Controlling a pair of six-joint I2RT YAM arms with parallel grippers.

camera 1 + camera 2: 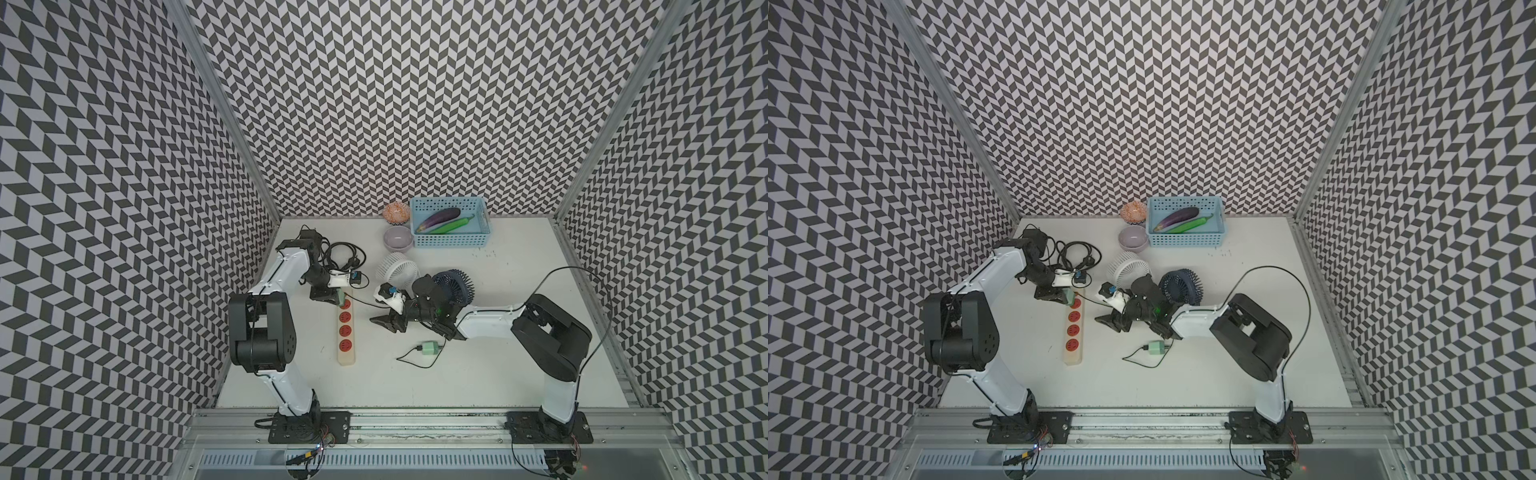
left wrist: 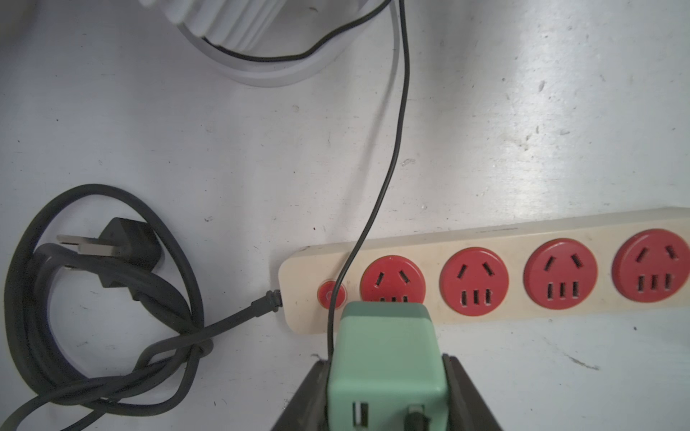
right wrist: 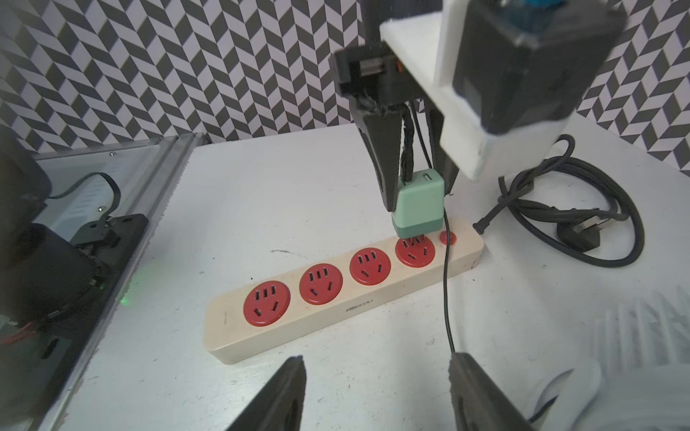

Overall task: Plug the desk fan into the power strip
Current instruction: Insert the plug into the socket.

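STEP: insertion, your left gripper [image 3: 419, 199] clamps the green adapter [image 3: 420, 212], prongs at end socket [image 3: 415, 255] of the power strip [image 3: 336, 311] | STRIP: flat on table [image 3: 261, 186] | RIGHT: right gripper [image 3: 376, 357] parted, empty | NEXT: press straight down, keeping prongs square.

Your power strip [image 2: 522, 231] looks like smooth cream plastic, a bit grubby, with matt red sockets [image 2: 474, 281]. The mint adapter [image 2: 384, 354] is smooth satin plastic, the thick cord [image 2: 33, 261] matt rubber. You'll notice the white surface [image 2: 522, 112] is scuffed, faintly shiny.
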